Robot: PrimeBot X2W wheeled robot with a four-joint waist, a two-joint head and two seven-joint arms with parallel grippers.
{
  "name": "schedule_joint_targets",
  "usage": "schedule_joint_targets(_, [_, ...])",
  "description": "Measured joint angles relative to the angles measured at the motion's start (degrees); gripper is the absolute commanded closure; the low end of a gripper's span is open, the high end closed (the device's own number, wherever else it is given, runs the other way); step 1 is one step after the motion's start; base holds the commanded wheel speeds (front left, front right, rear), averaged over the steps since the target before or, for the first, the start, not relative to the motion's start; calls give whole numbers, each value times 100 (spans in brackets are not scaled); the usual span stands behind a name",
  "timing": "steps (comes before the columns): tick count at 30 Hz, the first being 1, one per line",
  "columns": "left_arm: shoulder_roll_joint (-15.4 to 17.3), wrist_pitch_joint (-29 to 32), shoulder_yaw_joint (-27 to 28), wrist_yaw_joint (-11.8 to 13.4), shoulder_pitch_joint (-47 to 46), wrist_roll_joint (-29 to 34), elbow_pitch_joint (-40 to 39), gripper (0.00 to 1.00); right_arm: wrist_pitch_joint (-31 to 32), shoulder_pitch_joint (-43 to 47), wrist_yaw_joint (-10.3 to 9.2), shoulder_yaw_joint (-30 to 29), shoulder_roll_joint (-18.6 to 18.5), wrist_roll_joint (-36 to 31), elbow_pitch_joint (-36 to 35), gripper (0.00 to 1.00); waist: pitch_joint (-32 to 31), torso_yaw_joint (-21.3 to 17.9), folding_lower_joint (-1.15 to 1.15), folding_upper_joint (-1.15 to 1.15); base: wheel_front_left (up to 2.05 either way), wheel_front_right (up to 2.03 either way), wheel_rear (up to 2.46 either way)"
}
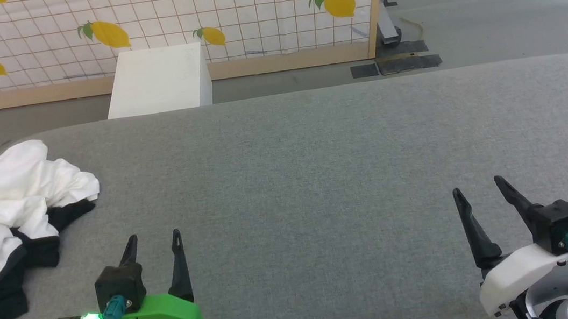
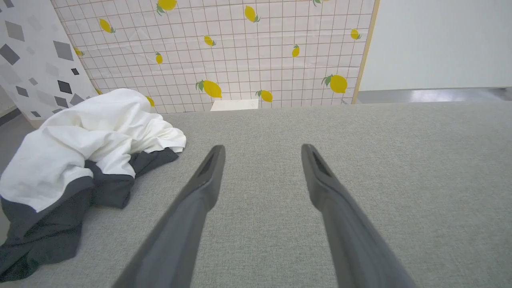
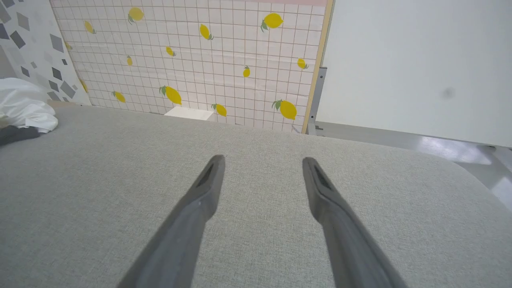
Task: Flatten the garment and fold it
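A grey fabric-covered surface (image 1: pixel 317 166) stretches wide in front of the robot. At the surface's left edge lies the garment (image 1: pixel 14 214), crumpled into a loose heap. Its top is white, and black cloth (too bunched to tell sleeve from trim) spills out underneath on the side nearer the robot.

The left claw (image 1: pixel 154 235) hovers over the near left part of the surface, just beside the garment's black folds and not touching them. Its two dark fingers are spread apart, with plain grey fabric between them. A green light glows on its wrist.

The right claw (image 1: pixel 477 185) hovers over the near right part of the surface, well apart from the garment. Its fingers also stand spread apart, gripping nothing.

Beyond the surface's far edge, a white box (image 1: pixel 158 80) stands on the floor. Behind it is a panel (image 1: pixel 256 22) printed with a grid of squares and yellow lemons.
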Motion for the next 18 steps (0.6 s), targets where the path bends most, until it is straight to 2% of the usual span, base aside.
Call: schedule_joint_targets(18, [34,-151,-135,113,-29,-110,177,0,-130,-1,0,5,0,20,57,0,-29,621,0,0,0,0,0])
